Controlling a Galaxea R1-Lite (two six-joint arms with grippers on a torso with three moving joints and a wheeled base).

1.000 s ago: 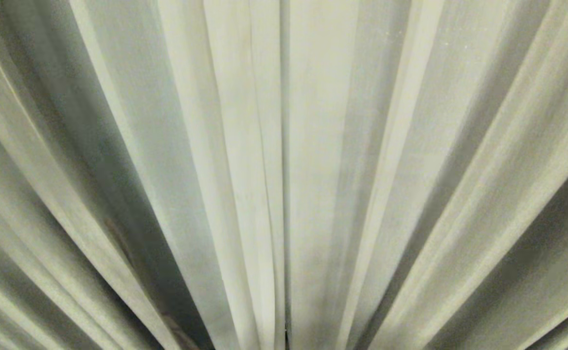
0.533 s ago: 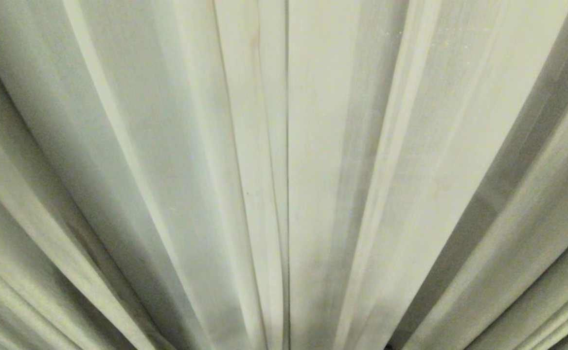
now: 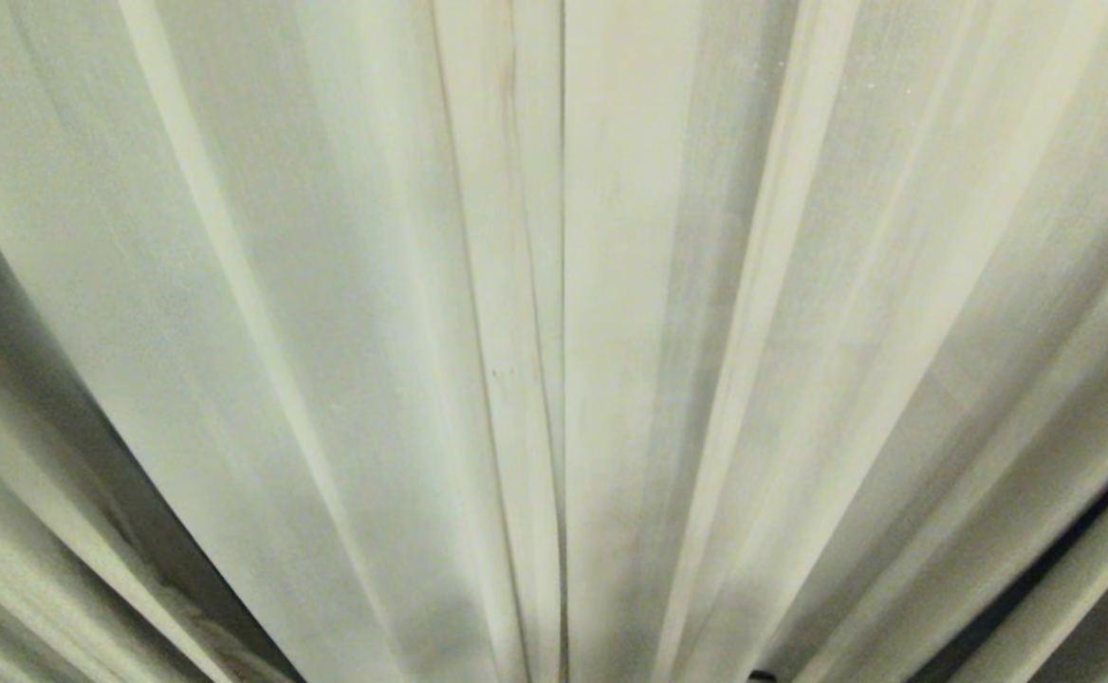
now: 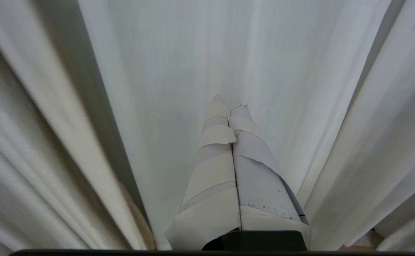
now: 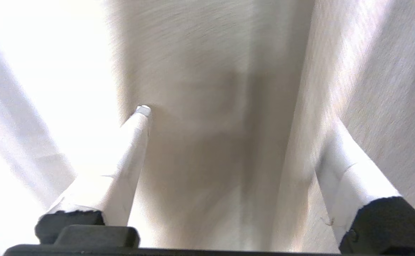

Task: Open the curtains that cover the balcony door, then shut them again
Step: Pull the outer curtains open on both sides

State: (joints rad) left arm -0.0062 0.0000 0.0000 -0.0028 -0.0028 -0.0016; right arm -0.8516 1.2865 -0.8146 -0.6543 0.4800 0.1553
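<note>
Curtains [image 3: 554,341]: filling the whole head view, folds meeting at centre; balcony door not showing.
Right gripper [image 5: 228,142]: jaws standing wide apart, a woven fold lying between them, nothing being gripped.
Left gripper [image 4: 230,106]: jaws resting closed, empty, pointing at sheer fabric.
Obstruction: fabric blocking every view.

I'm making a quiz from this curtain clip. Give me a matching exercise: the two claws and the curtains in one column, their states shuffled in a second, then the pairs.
Column one:
1. left claw
2. right claw
3. curtains

Column two:
A. fingers spread wide, fabric between them
B. drawn together, meeting at a centre seam, no door showing
C. fingers pressed together, pointing at the sheer fabric

Pairs: 1-C, 2-A, 3-B
</note>
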